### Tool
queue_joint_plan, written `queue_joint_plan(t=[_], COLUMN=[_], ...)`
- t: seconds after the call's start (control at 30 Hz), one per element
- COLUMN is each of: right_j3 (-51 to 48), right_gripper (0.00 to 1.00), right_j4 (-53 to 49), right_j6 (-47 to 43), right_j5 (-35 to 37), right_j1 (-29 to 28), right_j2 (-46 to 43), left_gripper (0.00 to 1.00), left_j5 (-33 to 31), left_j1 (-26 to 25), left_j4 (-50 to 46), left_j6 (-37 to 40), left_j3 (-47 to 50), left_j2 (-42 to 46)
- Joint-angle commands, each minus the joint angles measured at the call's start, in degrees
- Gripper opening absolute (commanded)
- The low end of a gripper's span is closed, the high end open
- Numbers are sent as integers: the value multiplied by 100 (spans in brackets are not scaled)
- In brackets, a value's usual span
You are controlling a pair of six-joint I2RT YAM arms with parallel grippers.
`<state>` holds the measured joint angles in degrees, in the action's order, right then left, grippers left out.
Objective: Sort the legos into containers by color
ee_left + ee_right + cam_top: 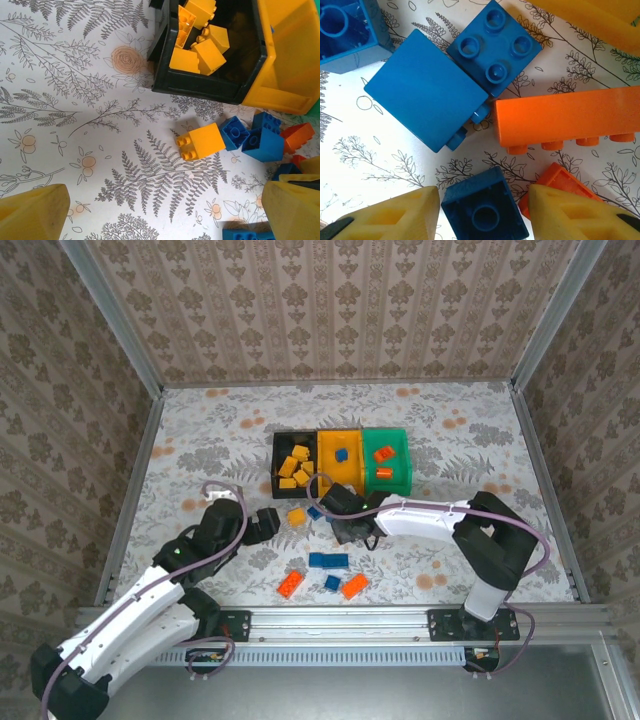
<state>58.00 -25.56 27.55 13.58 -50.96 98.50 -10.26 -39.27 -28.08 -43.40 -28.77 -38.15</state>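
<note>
Blue lego (485,216), cut off below, between right hand (482,200) fingers, grip unclear; left hand (160,200) spread.

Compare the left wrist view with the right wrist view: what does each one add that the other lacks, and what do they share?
Left wrist adds: the black bin holding yellow bricks, the yellow-orange bin beside it, and a loose yellow brick ahead of the open left gripper.
Right wrist adds: the right gripper flanking a hollow-side-up blue brick, clamping unclear, with a long orange brick lying beyond it.
Both: loose blue bricks and orange ones on the fern-print table.
</note>
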Motion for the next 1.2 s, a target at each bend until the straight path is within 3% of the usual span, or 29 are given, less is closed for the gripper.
queue_joint_plan(t=[0.0, 0.27, 0.43, 0.63, 1.17], right_j3=[27, 169, 203, 874, 3777], right_gripper=[50, 40, 33, 32, 35], right_j4=[-212, -266, -227, -336, -912], right_j6=[-69, -86, -64, -215, 84], right_j5=[151, 226, 105, 41, 416], right_j1=[-53, -138, -136, 28, 1205], right_j2=[198, 221, -430, -885, 1768], left_gripper=[100, 100, 100, 100, 100], left_j5=[116, 174, 222, 270, 474], left_j1=[64, 130, 136, 147, 159], left_j4=[-28, -75, -58, -33, -410], left_j6=[-108, -42, -41, -58, -4], left_j3=[91, 54, 82, 109, 56], left_j2=[19, -9, 0, 31, 89])
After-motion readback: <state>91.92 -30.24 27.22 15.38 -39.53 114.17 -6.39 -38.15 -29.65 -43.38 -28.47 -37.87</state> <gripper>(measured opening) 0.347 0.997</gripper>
